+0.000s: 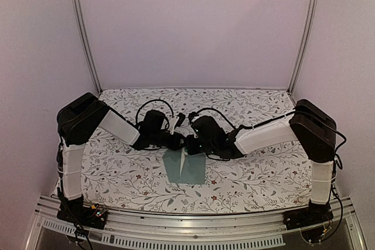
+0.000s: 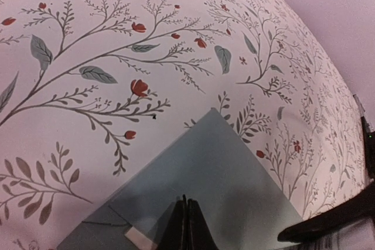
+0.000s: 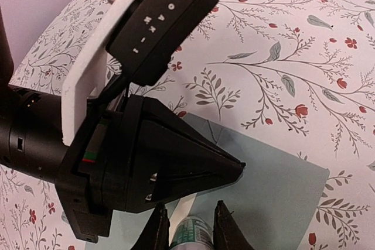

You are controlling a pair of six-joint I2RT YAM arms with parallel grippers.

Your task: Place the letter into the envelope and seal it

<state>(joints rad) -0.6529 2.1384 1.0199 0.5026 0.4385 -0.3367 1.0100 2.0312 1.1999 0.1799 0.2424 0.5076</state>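
The pale teal envelope (image 1: 191, 171) lies flat on the flowered table, at mid-front; it also fills the lower part of the left wrist view (image 2: 222, 168). My left gripper (image 2: 186, 204) is shut, its tips down on the envelope (image 3: 281, 197) with nothing seen between them. It shows as a large black wedge (image 3: 237, 167) in the right wrist view. My right gripper (image 3: 192, 226) is shut on a white-and-green glue stick (image 3: 192, 235), just above the envelope and close beside the left gripper's tips. A narrow whitish strip (image 3: 188, 208) shows on the envelope. The letter is hidden.
Both grippers (image 1: 180, 142) (image 1: 191, 146) meet over the envelope's far edge at the table's middle. The flowered tablecloth (image 1: 252, 174) stretches to both sides. White walls and metal posts (image 1: 82, 33) close in the back and sides.
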